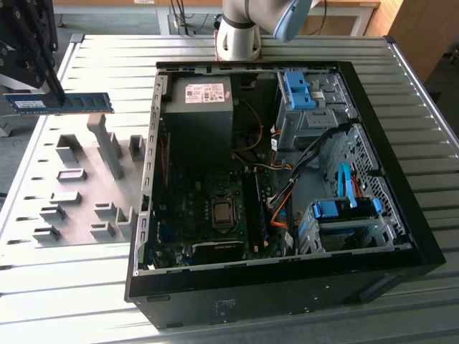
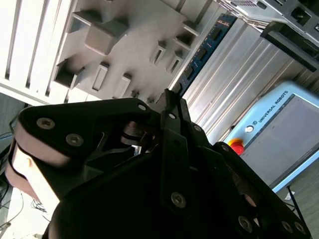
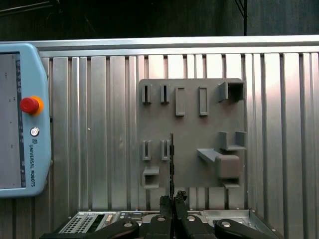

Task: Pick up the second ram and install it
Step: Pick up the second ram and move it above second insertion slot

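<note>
The second ram [image 1: 66, 103] is a thin blue stick with black chips, held lengthwise in the air above the grey fixture plate [image 1: 79, 188] at the exterior view's left. My gripper [image 1: 54, 92] is shut on it from above, the black fingers pinching it near its middle. In the second wrist view the ram [image 2: 204, 49] reaches out past the fingertips [image 2: 171, 99]. In the first wrist view I see the ram edge-on [image 3: 171, 159], rising from the gripper [image 3: 172, 200] over the fixture plate [image 3: 192, 119]. The green motherboard [image 1: 204, 215] with its long black slots [image 1: 255, 208] lies inside the open computer case [image 1: 154, 165].
The case stands on a ribbed metal table [image 1: 72, 287], with a power supply [image 1: 199, 107], blue drive bays [image 1: 344, 211] and loose cables [image 1: 287, 193] inside. Grey blocks and posts [image 1: 104, 140] stick up from the fixture plate. A teach pendant [image 3: 20, 119] lies on the table beside the plate.
</note>
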You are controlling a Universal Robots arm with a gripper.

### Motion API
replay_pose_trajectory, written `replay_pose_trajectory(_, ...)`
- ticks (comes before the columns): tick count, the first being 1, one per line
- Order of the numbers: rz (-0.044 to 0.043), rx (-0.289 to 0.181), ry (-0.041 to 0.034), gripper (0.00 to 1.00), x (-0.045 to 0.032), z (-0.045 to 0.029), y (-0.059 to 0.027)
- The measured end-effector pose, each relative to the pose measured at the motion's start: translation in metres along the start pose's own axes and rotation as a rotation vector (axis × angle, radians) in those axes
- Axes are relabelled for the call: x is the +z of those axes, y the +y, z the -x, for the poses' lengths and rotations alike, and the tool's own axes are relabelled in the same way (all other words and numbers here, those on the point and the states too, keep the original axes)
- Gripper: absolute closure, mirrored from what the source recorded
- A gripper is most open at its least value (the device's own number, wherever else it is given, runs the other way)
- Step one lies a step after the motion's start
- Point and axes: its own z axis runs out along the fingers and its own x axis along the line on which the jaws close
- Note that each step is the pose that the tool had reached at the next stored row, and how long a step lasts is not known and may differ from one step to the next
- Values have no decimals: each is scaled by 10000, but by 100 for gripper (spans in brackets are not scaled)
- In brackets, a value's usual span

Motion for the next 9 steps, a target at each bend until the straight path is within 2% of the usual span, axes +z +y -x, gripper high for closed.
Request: replay_pose_trajectory(9,0,0,0,86,0,1,-45)
